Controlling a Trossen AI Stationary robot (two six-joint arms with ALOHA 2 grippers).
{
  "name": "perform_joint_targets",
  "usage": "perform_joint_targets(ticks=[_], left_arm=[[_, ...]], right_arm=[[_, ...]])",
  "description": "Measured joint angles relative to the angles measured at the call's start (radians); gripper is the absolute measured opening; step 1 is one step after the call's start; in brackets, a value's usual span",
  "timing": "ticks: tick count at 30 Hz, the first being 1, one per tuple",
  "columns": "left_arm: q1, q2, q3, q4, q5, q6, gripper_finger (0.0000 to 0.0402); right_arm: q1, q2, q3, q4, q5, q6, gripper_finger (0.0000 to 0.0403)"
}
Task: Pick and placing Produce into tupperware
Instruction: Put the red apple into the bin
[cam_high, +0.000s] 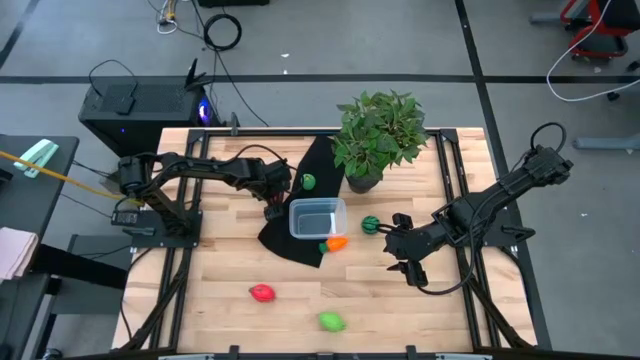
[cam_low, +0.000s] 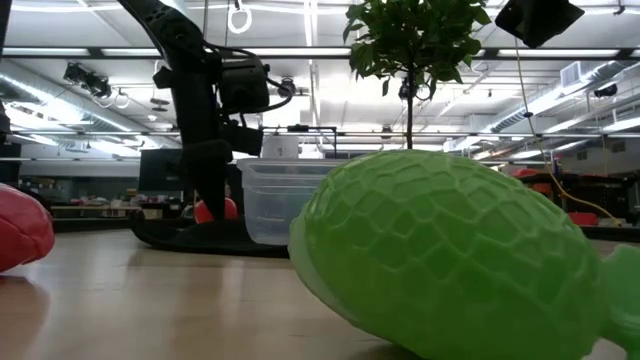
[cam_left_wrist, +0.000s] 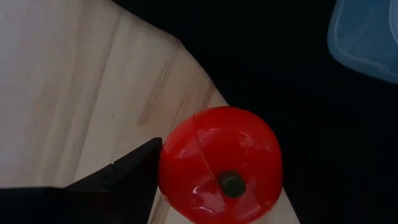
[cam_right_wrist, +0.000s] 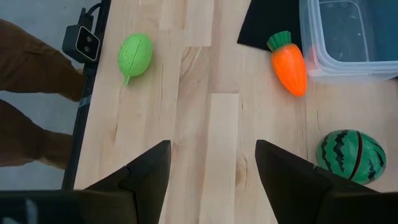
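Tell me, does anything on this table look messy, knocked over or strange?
Nothing looks spilled or broken. The only odd bit: the black cloth lies crooked, and the clear plastic box sits on it, empty, while the small orange toy carrot lies just outside it and other toy produce sits scattered over the wooden table.

Lab room, grey floor

Grey floor (cam_high: 400, 50) with dark tape lines, loose cables (cam_high: 222, 30), black computer case (cam_high: 140, 105) far left, bright ceiling strip lights (cam_low: 330, 52).

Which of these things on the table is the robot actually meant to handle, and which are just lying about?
Part of the job:
- clear plastic box
- round red toy fruit
- orange toy carrot
- striped dark green toy melon
- three more toy pieces

Just lying about:
- leafy potted plant
- black cloth
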Motion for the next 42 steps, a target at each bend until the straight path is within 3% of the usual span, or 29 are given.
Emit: perform_joint_targets(ticks=[16,30,37,42], left_arm=[[0.004,0.0,0.035,-0.042,0.0,0.003,0.0301],[0.047,0.0,0.356,-0.267,0.015,0.085,0.0299],[0.02,0.0,0.482,-0.301,0.165,0.028,0.0303],[-0.054,0.0,0.488,-0.292,0.183,0.002,0.03]], right_arm=[[0.0,0.0,0.0,0.0,0.0,0.0,0.024],[0.0,0.0,0.0,0.0,0.0,0.0,0.0239],[0.0,0.0,0.0,0.0,0.0,0.0,0.0239],[0.0,0.0,0.0,0.0,0.0,0.0,0.0239]])
